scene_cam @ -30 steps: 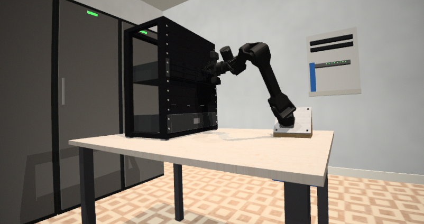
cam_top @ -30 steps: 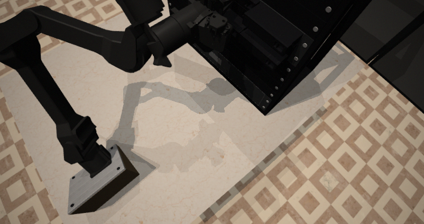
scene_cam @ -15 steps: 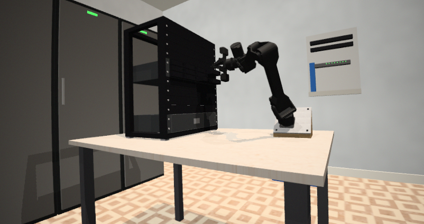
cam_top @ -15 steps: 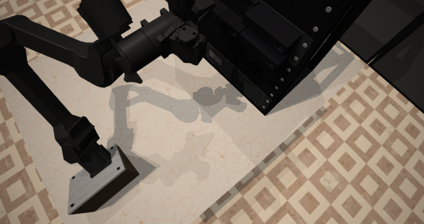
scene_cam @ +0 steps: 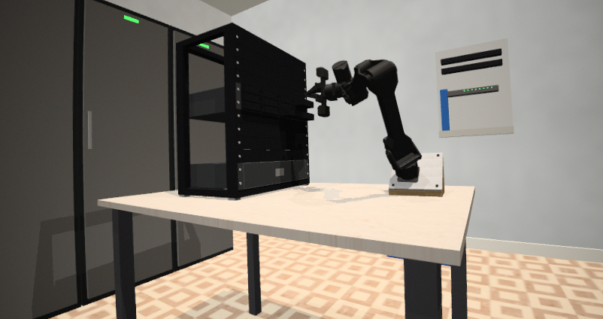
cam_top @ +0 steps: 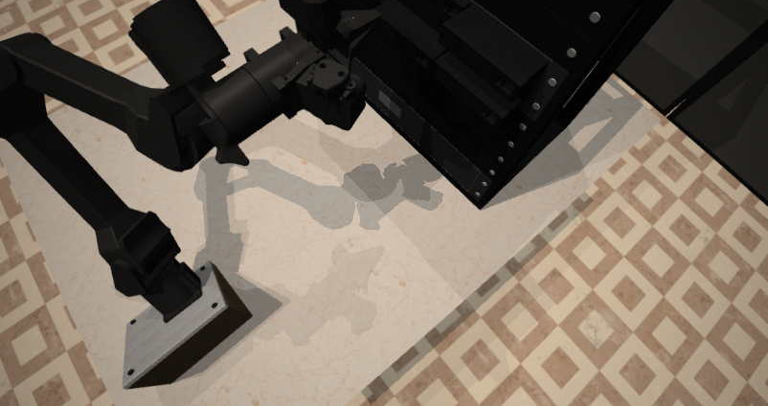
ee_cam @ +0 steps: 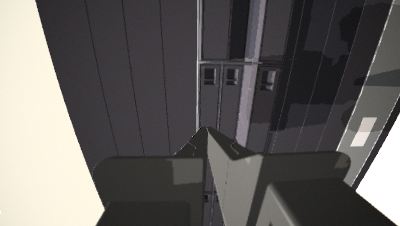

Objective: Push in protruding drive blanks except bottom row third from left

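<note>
The black rack (scene_cam: 244,110) stands on the table, its front facing my arm; it also shows in the top view (cam_top: 484,70). My gripper (scene_cam: 307,92) is shut and empty, level with the upper part of the rack front, with its tips close to the face. I cannot tell whether they touch. Two drive blanks (scene_cam: 304,104) (scene_cam: 306,116) stick out of the front just below the fingers. From above, protruding blanks (cam_top: 491,42) show as dark blocks. In the wrist view my closed fingers (ee_cam: 207,132) point at the blank faces, with small latch windows (ee_cam: 220,76) ahead.
The arm's base (scene_cam: 416,181) is bolted to a plate at the table's far side. A grey panel (scene_cam: 274,173) runs along the bottom of the rack. Tall cabinets (scene_cam: 84,147) stand behind the table. The table's front edge (scene_cam: 295,232) is well away from the rack.
</note>
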